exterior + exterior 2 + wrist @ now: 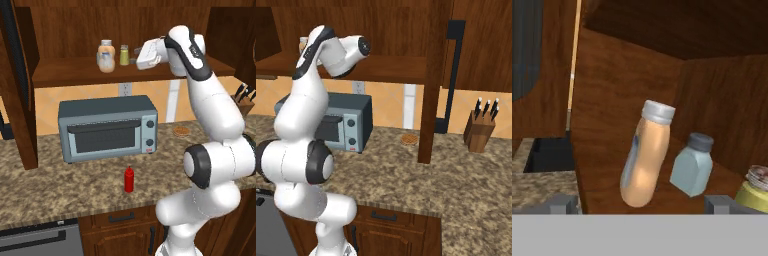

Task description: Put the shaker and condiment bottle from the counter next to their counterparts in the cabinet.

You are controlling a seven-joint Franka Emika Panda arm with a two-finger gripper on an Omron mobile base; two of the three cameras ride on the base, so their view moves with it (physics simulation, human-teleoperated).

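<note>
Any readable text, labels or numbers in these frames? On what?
None readable.
Peach bottle: bluish label patch on its side, too blurred to read.
Toaster oven: knobs and a small red mark at the lower right of its front, too small to read.
Red bottle, shaker: no labels visible.

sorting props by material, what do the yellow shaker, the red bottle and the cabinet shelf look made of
Shaker: translucent yellow-green body, likely plastic or glass, under a grey metal-looking cap.
Red bottle: opaque, slightly glossy red all over, probably squeeze plastic.
Cabinet shelf: dark reddish-brown wood with visible grain, matte.
</note>
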